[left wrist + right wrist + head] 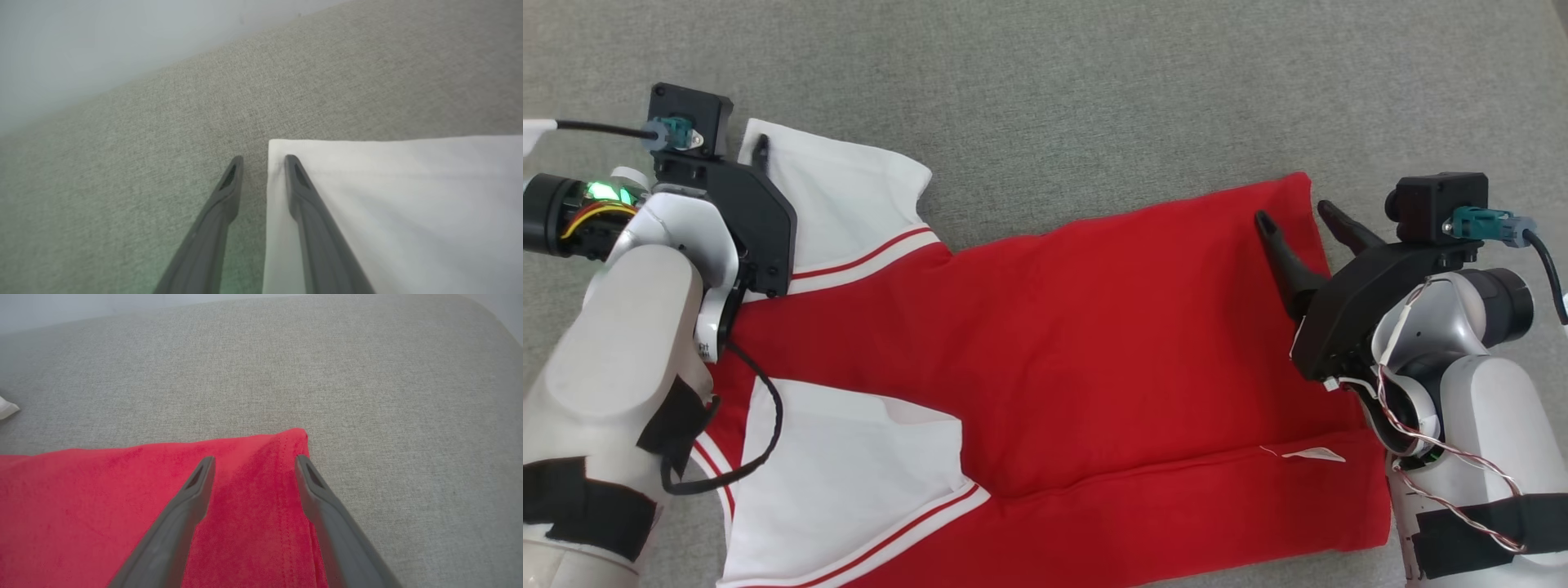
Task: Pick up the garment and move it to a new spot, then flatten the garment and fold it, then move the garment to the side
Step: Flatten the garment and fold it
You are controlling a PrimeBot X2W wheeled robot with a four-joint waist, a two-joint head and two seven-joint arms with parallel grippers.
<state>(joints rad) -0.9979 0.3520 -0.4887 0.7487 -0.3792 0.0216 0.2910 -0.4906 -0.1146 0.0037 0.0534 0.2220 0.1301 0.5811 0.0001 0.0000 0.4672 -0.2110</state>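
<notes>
1. The garment (1094, 343), a red shirt with white sleeves trimmed in red stripes, lies spread on a grey fabric surface (1045, 73). Its length runs across the head view, with the sleeves toward the robot's left and the hem toward its right.
2. The garment's near long edge is folded over the body and forms a red band along the bottom. A small white label (1311, 454) shows at that fold.
3. The left gripper (264, 159) sits at the outer corner of the far white sleeve (849, 188). Its jaws stand apart with a narrow gap. In the left wrist view, 1 finger lies over the white cloth and the other over the grey surface, with the sleeve's edge running between them. They grip nothing.
4. The right gripper (1294, 214) is at the far hem corner (294, 437), its jaws wide apart. In the right wrist view, 1 finger is over the red cloth and the other runs along the hem's side edge. Whether the tips touch the cloth cannot be told.
5. The near white sleeve (849, 482) lies flat at the lower left, partly under the left forearm. A black cable (768, 433) loops over it.
6. A pale wall (81, 41) rises behind the surface in the left wrist view.
</notes>
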